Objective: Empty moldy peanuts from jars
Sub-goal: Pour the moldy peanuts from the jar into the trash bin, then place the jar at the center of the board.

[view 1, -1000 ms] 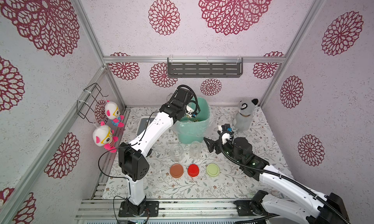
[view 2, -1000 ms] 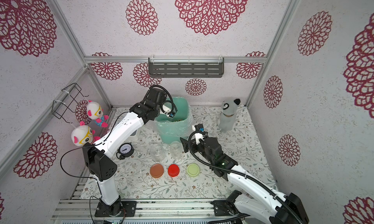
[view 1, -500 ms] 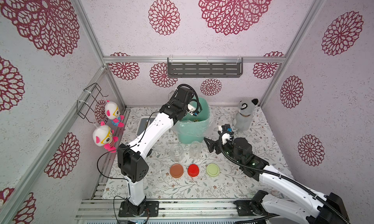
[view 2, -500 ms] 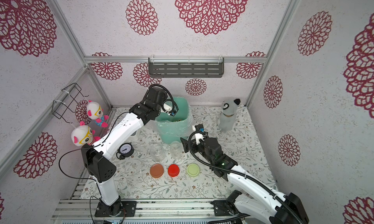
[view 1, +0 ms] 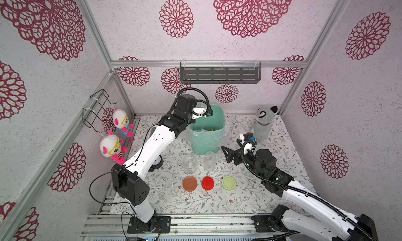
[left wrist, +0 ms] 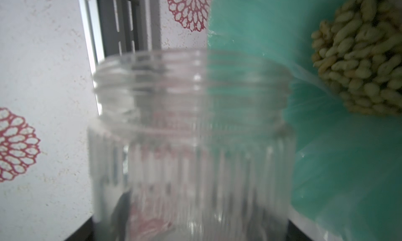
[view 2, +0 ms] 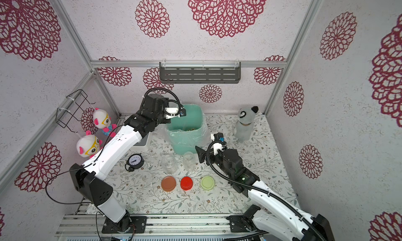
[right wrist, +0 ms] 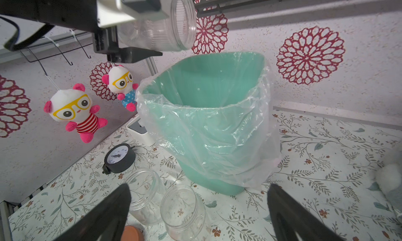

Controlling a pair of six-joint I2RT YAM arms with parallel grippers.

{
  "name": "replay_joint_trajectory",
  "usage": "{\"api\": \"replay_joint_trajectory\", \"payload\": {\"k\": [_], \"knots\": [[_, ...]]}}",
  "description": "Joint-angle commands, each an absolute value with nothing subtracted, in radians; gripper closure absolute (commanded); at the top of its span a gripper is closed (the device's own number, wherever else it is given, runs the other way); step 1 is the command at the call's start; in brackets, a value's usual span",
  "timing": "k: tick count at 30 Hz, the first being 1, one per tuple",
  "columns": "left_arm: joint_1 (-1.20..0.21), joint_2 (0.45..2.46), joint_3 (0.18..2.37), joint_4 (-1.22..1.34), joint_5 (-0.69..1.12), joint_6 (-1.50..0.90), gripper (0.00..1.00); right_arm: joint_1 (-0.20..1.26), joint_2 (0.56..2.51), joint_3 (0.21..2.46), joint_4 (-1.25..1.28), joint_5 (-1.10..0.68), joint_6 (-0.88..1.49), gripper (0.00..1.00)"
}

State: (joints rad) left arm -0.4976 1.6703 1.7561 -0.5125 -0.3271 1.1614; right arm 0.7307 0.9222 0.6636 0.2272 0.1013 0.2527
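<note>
In the upper left of the right wrist view the left gripper (right wrist: 150, 29) stays clamped on the tipped, now empty jar (right wrist: 165, 26) above the bin (right wrist: 206, 142), barely shifted, the moldy peanuts (left wrist: 356, 55) heaped inside, and the right gripper (right wrist: 199, 192) spread wide and empty, so pouring seems complete.

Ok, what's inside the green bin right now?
A clear plastic liner and a heap of tan peanuts at the bottom of the bin. The rest of the floor is hidden by the bin's own walls.
</note>
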Motion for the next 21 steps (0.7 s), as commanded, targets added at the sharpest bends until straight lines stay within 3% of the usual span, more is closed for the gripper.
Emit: {"api": "replay_joint_trajectory", "payload": {"k": [1, 10, 21], "knots": [[-0.469, 1.571, 1.720, -0.397, -0.145, 0.893, 1.00, 0.718, 0.904, 0.705, 0.257, 0.098, 0.279, 0.01], [-0.445, 1.409, 1.521, -0.370, 0.071, 0.704, 1.00, 0.655, 0.891, 0.799, 0.186, -0.008, 0.290, 0.01], [-0.449, 1.185, 1.300, -0.383, 0.344, 0.682, 1.00, 0.556, 1.016, 1.071, -0.014, -0.304, 0.291, 0.01]]}}
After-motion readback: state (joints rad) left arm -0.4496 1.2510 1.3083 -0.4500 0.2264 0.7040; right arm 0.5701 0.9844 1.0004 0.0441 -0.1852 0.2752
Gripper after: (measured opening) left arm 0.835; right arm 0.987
